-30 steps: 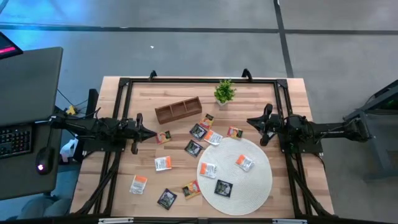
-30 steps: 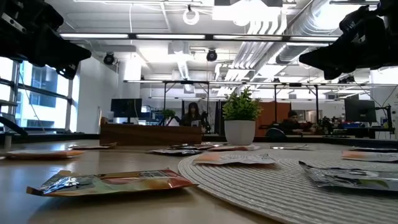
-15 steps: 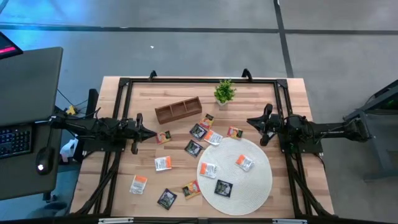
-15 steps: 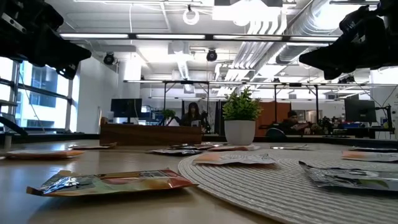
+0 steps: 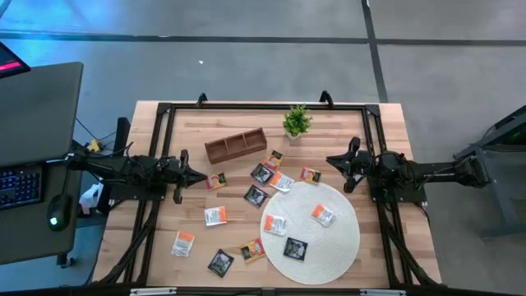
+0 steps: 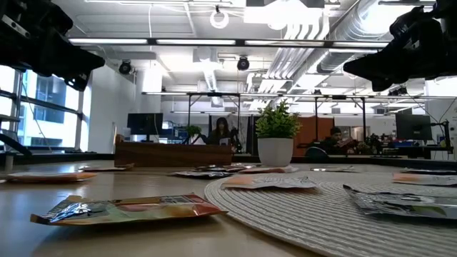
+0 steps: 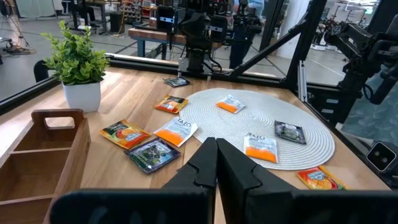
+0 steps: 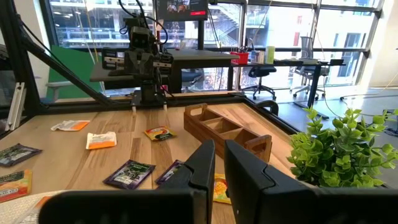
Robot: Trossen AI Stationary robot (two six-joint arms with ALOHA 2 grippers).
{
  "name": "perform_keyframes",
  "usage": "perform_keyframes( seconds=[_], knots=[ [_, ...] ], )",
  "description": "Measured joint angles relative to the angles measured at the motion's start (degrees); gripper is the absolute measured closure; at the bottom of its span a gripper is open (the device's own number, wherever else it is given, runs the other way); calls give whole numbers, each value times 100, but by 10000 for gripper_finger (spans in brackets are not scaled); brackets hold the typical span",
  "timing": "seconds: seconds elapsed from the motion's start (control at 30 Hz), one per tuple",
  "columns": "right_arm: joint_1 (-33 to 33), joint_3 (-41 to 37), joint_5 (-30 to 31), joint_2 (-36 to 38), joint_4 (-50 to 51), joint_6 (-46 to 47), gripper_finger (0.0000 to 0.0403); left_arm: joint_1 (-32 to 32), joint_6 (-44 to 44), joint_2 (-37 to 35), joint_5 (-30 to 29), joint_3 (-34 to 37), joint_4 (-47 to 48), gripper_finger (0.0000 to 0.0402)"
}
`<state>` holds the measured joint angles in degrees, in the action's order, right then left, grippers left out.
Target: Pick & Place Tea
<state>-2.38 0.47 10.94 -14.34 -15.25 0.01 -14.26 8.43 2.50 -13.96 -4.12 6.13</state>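
Several small square tea sachets lie flat and scattered on the wooden table: a white-and-orange one (image 5: 215, 216), a black one (image 5: 255, 196), a yellow-brown one (image 5: 310, 174). Three more, such as the black one (image 5: 295, 247), lie on the round woven mat (image 5: 341, 238). My left gripper (image 5: 200, 177) hovers shut above the table's left side, beside the sachet (image 5: 215, 181), pointing right. My right gripper (image 5: 331, 160) hovers shut over the right side, pointing left, above the mat's far edge. In the wrist views, sachets (image 7: 176, 130) (image 8: 129, 173) lie ahead of each gripper (image 7: 216, 158) (image 8: 219, 163).
A long brown wooden compartment tray (image 5: 235, 145) lies at the far middle, with a small potted plant (image 5: 297, 122) to its right. A black frame (image 5: 263, 106) rims the table. In the low view a sachet (image 6: 121, 209) lies near the camera. People sit in the room behind.
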Motion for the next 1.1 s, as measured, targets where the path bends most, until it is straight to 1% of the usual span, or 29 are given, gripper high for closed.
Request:
perform_keyframes(
  seconds=[1.03,1.1],
  knots=[
    [1,0,0,1,0,0,371,0,-1,-1,1,-2,1,399],
    [1,0,2,1,0,0,370,0,103,0,8,0,-4,399]
  ],
)
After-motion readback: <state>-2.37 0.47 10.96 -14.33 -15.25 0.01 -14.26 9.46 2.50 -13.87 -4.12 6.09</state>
